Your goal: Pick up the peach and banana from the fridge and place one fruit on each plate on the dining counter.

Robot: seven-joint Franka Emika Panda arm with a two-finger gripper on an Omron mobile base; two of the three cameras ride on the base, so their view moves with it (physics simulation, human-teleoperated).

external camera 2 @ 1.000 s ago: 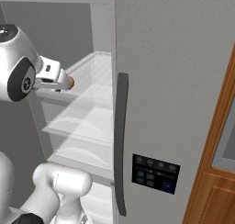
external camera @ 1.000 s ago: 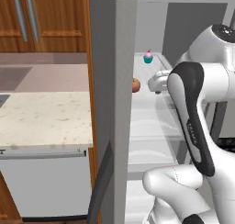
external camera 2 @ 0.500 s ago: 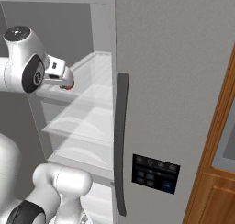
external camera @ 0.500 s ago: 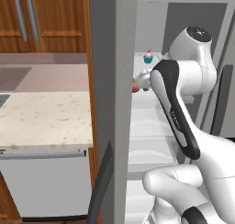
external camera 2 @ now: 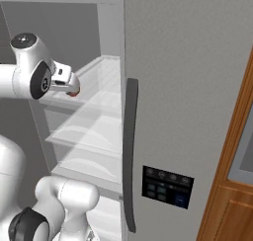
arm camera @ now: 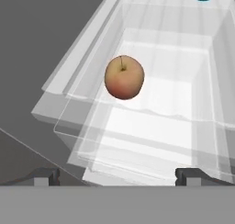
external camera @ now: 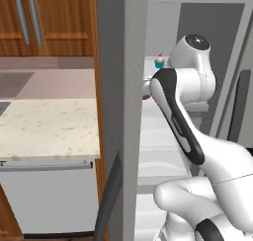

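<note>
The peach (arm camera: 124, 77), round and orange-red with a yellowish patch, lies on a clear glass shelf (arm camera: 151, 122) inside the fridge (external camera 2: 188, 87). My gripper (arm camera: 117, 176) is open, its two dark fingertips (arm camera: 46, 176) spread wide, with the peach ahead between them and untouched. From the right base view the gripper (external camera 2: 72, 87) reaches over the upper shelf, a red sliver of the peach (external camera 2: 73, 93) showing just under it. In the left base view a bit of the peach (external camera: 145, 96) peeks past the door edge. The banana, the plates and the dining counter are out of view.
A pink-topped cupcake in a teal cup (external camera: 159, 61) stands further back on the same shelf. The open grey fridge door (external camera: 121, 111) stands close to the arm's left. A beige wall counter (external camera: 44, 126) and brown wooden cabinets (external camera: 49, 22) lie beyond it.
The arm has swung in toward the upper fridge shelf, bringing the hand closer to the peach. The jaws stayed open and the peach has not moved.
</note>
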